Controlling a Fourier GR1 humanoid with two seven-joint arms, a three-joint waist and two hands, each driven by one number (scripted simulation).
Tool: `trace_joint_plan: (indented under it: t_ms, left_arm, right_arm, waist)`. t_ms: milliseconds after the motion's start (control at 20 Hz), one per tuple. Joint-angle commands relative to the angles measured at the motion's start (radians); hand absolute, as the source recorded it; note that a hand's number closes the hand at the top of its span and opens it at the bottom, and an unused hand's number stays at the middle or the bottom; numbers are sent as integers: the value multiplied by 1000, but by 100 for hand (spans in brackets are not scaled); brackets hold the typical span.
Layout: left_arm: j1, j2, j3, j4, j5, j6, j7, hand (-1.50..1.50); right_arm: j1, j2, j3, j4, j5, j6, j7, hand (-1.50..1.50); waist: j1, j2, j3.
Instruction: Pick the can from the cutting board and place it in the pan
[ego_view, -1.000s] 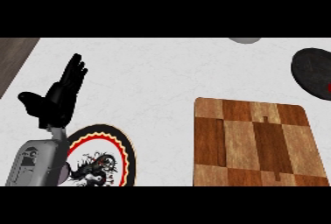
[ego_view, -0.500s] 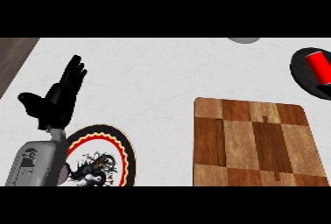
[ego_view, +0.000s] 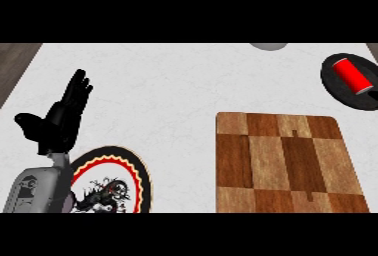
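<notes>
A red can (ego_view: 351, 76) lies on its side inside the black pan (ego_view: 337, 85) at the right edge of the head view. Below and left of the pan, the wooden cutting board (ego_view: 288, 162) has nothing on it. My left hand (ego_view: 60, 120) rests open at the left, fingers straight and pointing up, far from both the board and the pan. My right hand does not show in the view.
A round plate (ego_view: 133, 172) with a red, yellow and black rim lies at the lower left, partly under my left forearm (ego_view: 37, 190). A grey round object (ego_view: 268, 46) peeks in at the top edge. The white counter meets a dark strip at the far left.
The red can has come into view in the pan: barely a red spot at first, now lying fully inside it. The left hand has not moved.
</notes>
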Motion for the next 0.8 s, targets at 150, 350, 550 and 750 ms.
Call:
trace_joint_plan:
  t_ms: [150, 350, 550, 750]
  left_arm:
    - [61, 9, 17, -34, -4, 8, 9, 0]
    - [-7, 24, 40, 35, -15, 23, 16, 0]
    - [-8, 44, 60, 29, -2, 11, 31, 0]
    - [80, -6, 10, -90, -22, 40, 51, 0]
  right_arm:
    - [108, 59, -34, -67, -133, 219, -158, -150]
    - [192, 112, 8, -203, -162, 300, -148, -150]
    - [290, 159, 35, -381, -184, 340, -89, -150]
    - [376, 269, 64, -618, -221, 362, 46, -150]
  waist:
    - [-43, -24, -6]
    - [-72, -30, -10]
    - [-89, -35, -12]
    - [-78, -38, -12]
